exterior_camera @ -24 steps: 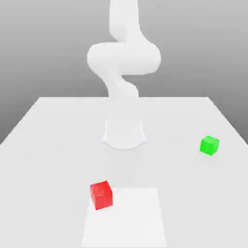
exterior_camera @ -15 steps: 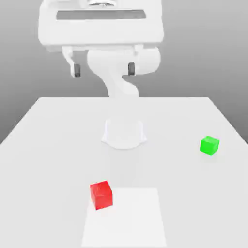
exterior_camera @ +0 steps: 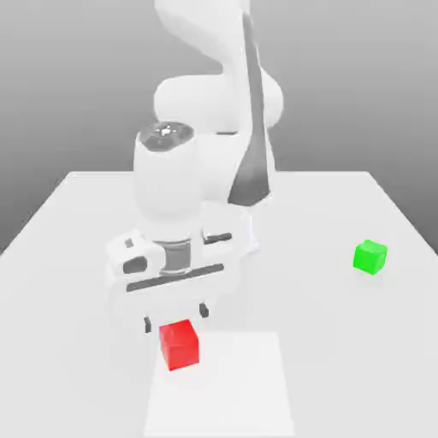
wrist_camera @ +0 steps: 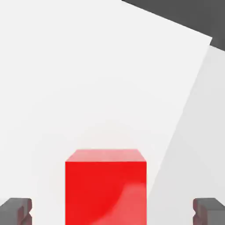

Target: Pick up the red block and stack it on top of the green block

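- Going left to right across the exterior view, we first see the gripper (exterior_camera: 176, 318), fingers pointing down toward the table (exterior_camera: 351, 351), just behind and over the red block. We find it wide open and holding nothing.
- In the hand view we see the two dark fingertips (wrist_camera: 16, 212) standing on opposite sides of the red block, with a gap between each of them and its faces. How far down beside the block they reach, we can't quite judge.
- Next we have the red block (exterior_camera: 180, 345), sitting flat at the far corner of the pale rectangle, on the exterior view's left side of it. Its faces are turned a little to the camera, and in the hand view its sides line up squarely with the fingers.
- Above the gripper we see the white arm (exterior_camera: 239, 103), bent and reaching forward from its base at the back of the table.
- The pale rectangle (exterior_camera: 231, 385) lies flat on the near part of the table, brighter than the surface around it.
- Farthest toward the exterior view's right we see the green block (exterior_camera: 369, 257), flat on the table, well apart from the red one, with nothing on top of it.
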You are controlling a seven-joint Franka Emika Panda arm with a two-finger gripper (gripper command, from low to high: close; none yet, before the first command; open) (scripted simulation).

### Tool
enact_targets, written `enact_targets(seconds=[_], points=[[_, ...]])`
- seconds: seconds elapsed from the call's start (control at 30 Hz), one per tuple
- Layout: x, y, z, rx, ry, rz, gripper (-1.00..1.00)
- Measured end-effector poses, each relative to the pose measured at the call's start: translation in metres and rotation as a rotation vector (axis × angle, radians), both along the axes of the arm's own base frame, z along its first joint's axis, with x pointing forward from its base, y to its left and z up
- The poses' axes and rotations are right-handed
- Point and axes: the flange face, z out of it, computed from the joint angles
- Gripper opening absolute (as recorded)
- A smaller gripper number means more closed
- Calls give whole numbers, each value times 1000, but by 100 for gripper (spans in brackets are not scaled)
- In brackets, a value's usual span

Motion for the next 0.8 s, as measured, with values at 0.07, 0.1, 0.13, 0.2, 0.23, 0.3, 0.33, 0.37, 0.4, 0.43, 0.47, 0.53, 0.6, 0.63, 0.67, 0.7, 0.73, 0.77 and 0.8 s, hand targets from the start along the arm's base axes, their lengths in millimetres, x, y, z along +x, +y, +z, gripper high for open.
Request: enact_targets(seconds=[0.07, 0.1, 0.13, 0.2, 0.23, 0.3, 0.33, 0.37, 0.4, 0.43, 0.47, 0.53, 0.6, 0.63, 0.67, 0.7, 0.73, 0.77, 0.8], points=[[-1, 0, -12, 0, 1, -1, 0], [-1, 0, -19, 0, 2, -1, 0], [-2, 0, -26, 1, 4, -2, 0], [-5, 1, -36, 2, 7, -4, -100], [-5, 1, -36, 2, 7, -4, -100], [-5, 1, -36, 2, 7, -4, -100], [-5, 1, -36, 3, 8, -4, -100], [-5, 1, -36, 3, 9, -4, -100], [-5, 1, -38, 3, 9, -5, -100], [-5, 1, -35, 3, 8, -4, -100], [-4, 1, -31, 2, 6, -3, -100], [-1, 0, -19, 1, 3, -1, -100], [0, 0, -7, 0, 2, 0, -100], [0, 0, -1, 1, 1, -1, -100], [-1, 0, 5, 1, 2, -2, -100], [-1, -1, 11, 1, 2, -3, -100], [-2, 0, 16, 1, 3, -4, -100], [-3, 0, 21, 2, 5, -4, -100], [-4, 0, 26, 3, 6, -5, -100]])
